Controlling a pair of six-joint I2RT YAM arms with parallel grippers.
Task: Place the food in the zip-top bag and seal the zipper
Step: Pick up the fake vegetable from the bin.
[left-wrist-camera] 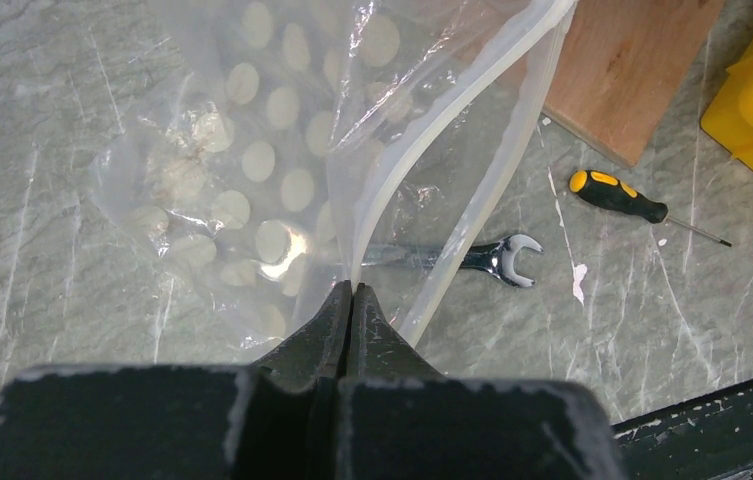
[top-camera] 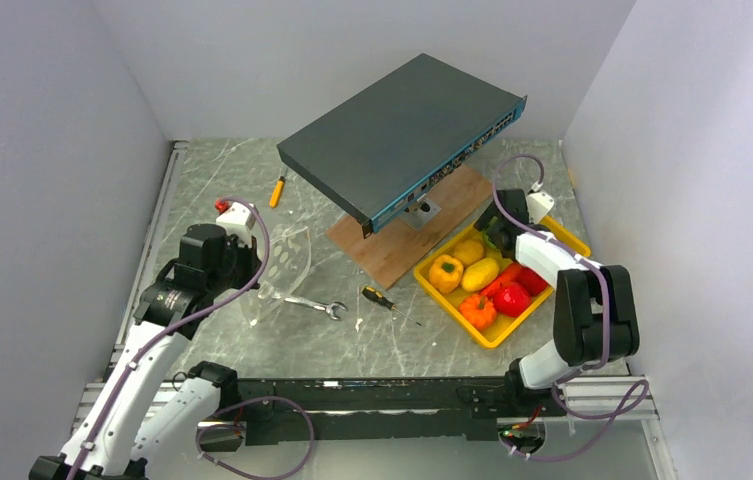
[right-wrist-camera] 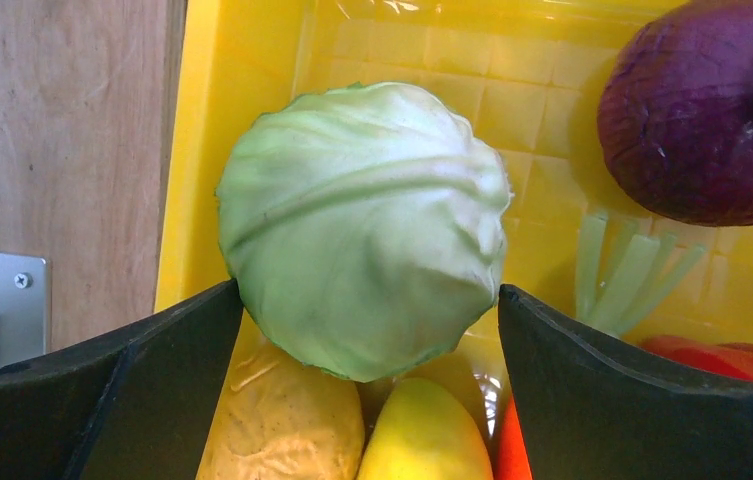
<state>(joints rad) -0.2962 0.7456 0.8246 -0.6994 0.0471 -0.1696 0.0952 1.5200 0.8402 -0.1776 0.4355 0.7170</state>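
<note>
My left gripper (left-wrist-camera: pixel 352 288) is shut on the mouth edge of the clear polka-dot zip-top bag (left-wrist-camera: pixel 252 170), pinching one lip by its whitish zipper strip (left-wrist-camera: pixel 452 100). The mouth gapes open. In the top view the bag (top-camera: pixel 287 260) stands up from the table at the left gripper (top-camera: pixel 252 255). My right gripper (right-wrist-camera: pixel 369 300) is at the far end of the yellow tray (right-wrist-camera: pixel 242 100). Its fingers are open around the green cabbage (right-wrist-camera: pixel 362 220), above a potato (right-wrist-camera: pixel 282 420). A purple onion (right-wrist-camera: pixel 702 110) lies beside it.
The tray (top-camera: pixel 492 345) also holds a yellow pepper (top-camera: pixel 445 272), a red pepper (top-camera: pixel 512 298) and a pumpkin (top-camera: pixel 478 310). A wrench (top-camera: pixel 317 305) and a screwdriver (top-camera: pixel 377 297) lie mid-table. A dark network switch (top-camera: pixel 402 135) stands raised over a wooden board (top-camera: pixel 392 250).
</note>
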